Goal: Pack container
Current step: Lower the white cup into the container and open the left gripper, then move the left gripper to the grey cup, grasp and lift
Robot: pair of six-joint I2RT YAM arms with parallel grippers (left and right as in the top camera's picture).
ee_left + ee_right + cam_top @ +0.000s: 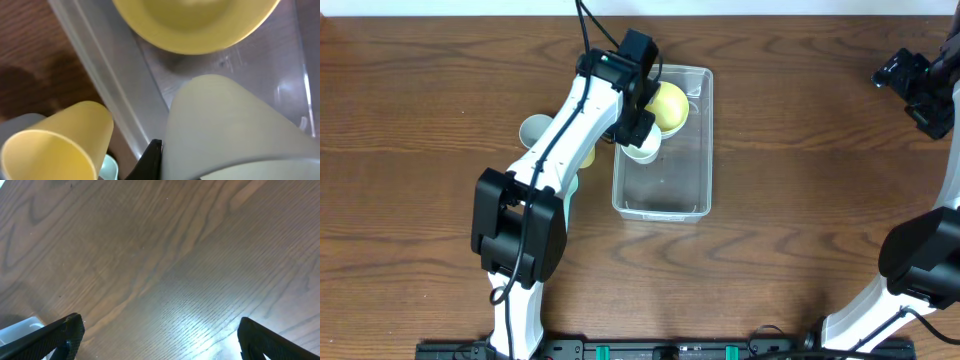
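Observation:
The clear container (661,190) stands mid-table with a yellow bowl (670,104) inside at its far end. My left gripper (638,128) is shut on a pale cream cup (643,151), held inside the container's left side just in front of the bowl. In the left wrist view the cream cup (235,125) fills the lower right, with one black finger (150,161) against its wall. The bowl (195,25) lies above it and the container wall (115,85) runs diagonally. My right gripper (920,90) is open and empty over bare table at the far right (160,335).
Left of the container, partly under my left arm, are a yellow cup (586,156) (55,145), a pale grey cup (533,129) and a teal piece (571,186) (109,167). A pale corner (15,330) shows at the right wrist view's lower left.

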